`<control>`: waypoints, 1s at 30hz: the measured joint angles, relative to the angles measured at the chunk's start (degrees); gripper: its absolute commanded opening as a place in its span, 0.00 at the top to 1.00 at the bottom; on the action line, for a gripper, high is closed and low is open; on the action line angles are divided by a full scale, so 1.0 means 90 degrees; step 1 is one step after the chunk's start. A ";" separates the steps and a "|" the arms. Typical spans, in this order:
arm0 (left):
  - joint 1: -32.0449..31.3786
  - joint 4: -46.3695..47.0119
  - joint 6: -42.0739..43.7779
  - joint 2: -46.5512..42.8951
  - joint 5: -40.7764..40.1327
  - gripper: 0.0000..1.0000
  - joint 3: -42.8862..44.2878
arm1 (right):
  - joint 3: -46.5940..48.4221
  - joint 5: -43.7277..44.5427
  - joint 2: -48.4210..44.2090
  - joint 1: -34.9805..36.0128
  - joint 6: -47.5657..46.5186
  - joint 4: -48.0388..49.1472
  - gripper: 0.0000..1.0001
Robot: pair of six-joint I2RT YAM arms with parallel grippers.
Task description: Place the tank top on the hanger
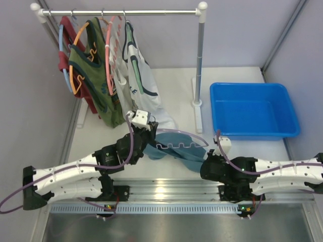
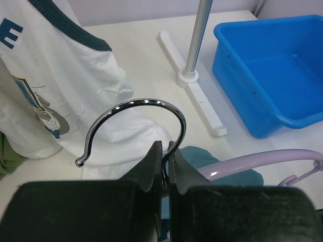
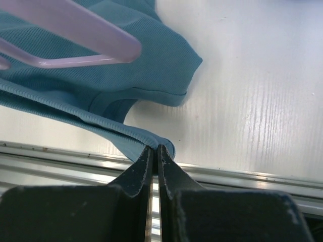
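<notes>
The lavender hanger [image 1: 174, 146] hangs low over the table between the arms, its wavy edge across the teal tank top [image 1: 177, 156]. My left gripper [image 1: 150, 132] is shut on the stem of the hanger's metal hook [image 2: 133, 103]; in the left wrist view the lavender arm [image 2: 262, 159] runs off to the right over the tank top [image 2: 202, 156]. My right gripper [image 3: 156, 151] is shut on a ribbed edge of the tank top [image 3: 161, 65], close to the table's front rail. The hanger [image 3: 75, 22] crosses above the fabric there. The tank top's left part is hidden under my left arm.
A clothes rack [image 1: 121, 12] at the back left carries an olive patterned top [image 1: 96, 75], a white top [image 1: 139, 75] and coloured hangers. Its post [image 1: 200, 60] and foot stand mid-table. A blue bin [image 1: 252, 108] sits at the right. An aluminium rail [image 1: 161, 189] runs along the near edge.
</notes>
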 measured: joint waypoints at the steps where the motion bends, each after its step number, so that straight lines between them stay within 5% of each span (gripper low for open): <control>1: 0.0000 0.0036 0.0024 -0.0051 0.0007 1.00 -0.0019 | 0.0002 0.0032 -0.0080 -0.0010 0.0012 -0.0075 1.00; 30: 0.0000 0.0265 0.0527 -0.0461 0.0634 1.00 -0.0223 | 0.1219 0.0454 -0.0935 -0.0143 -0.0469 -0.1564 1.00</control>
